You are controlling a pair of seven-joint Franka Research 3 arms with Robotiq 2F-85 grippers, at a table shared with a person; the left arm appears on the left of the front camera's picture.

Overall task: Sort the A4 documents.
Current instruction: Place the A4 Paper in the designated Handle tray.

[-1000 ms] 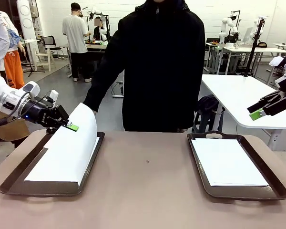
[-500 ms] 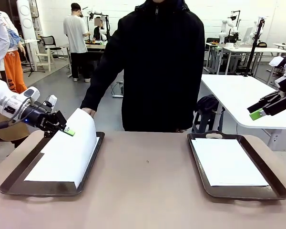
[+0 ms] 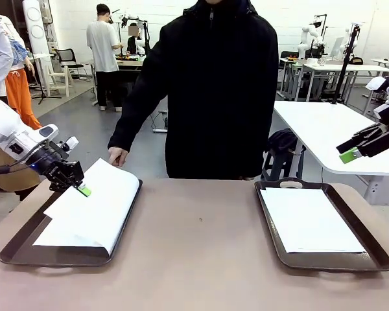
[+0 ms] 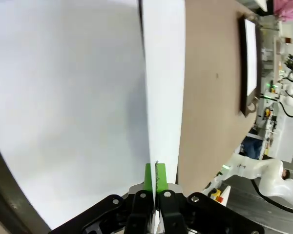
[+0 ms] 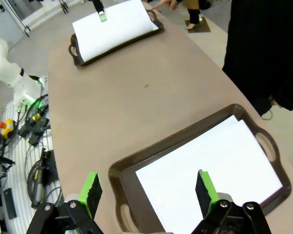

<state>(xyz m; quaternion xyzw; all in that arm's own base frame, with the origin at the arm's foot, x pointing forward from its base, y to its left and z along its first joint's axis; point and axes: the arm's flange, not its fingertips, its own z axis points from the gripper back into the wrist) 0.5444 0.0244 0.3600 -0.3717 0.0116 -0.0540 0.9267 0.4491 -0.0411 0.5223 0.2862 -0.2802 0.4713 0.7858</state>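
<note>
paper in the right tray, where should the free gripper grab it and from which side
Probably the near edge of the sheet, coming down from above. It lies flat on the right tray, whose raised rim blocks a level side approach, so a corner or edge needs lifting first. The right gripper hangs above it with jaws open.

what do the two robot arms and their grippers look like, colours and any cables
Both arms are glossy white with rounded links. The left gripper is a black two-finger unit with bright green pads; a small blue light glows and a dark cable loops by its wrist. The right gripper has the same black body and flat green pads. The person across the table wears a black zipped jacket with long sleeves.
</note>
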